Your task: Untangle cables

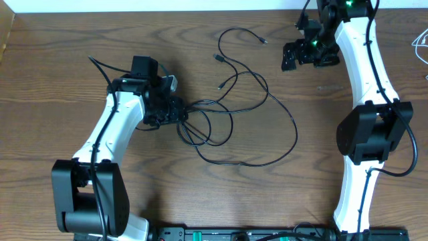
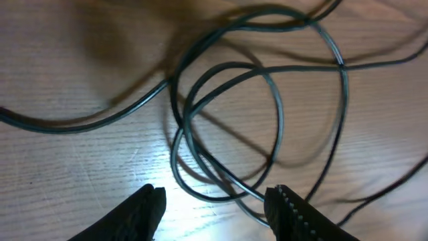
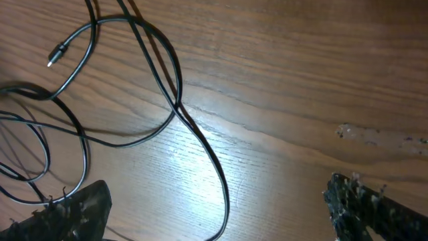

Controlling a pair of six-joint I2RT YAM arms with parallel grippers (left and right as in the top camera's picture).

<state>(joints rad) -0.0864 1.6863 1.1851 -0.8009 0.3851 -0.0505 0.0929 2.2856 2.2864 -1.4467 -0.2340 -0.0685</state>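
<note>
Thin black cables [image 1: 231, 117] lie in tangled loops at the table's middle, with small plug ends [image 1: 219, 59] at the back. My left gripper [image 1: 179, 112] is open at the tangle's left edge. In the left wrist view its jaws [image 2: 214, 207] straddle overlapping cable loops [image 2: 267, 70] lying on the wood, not clamped. My right gripper [image 1: 289, 57] is open at the back right, apart from the tangle. In the right wrist view its jaws [image 3: 217, 214] hang over one black cable strand [image 3: 200, 144], with a plug end [image 3: 57, 53] at upper left. A white cable [image 1: 420, 45] shows at the far right edge.
The brown wooden table [image 1: 67, 67] bears everything. A black bar with connectors [image 1: 241, 234] runs along the front edge between the arm bases. A pale scuff mark [image 3: 374, 136] is on the wood near the right gripper.
</note>
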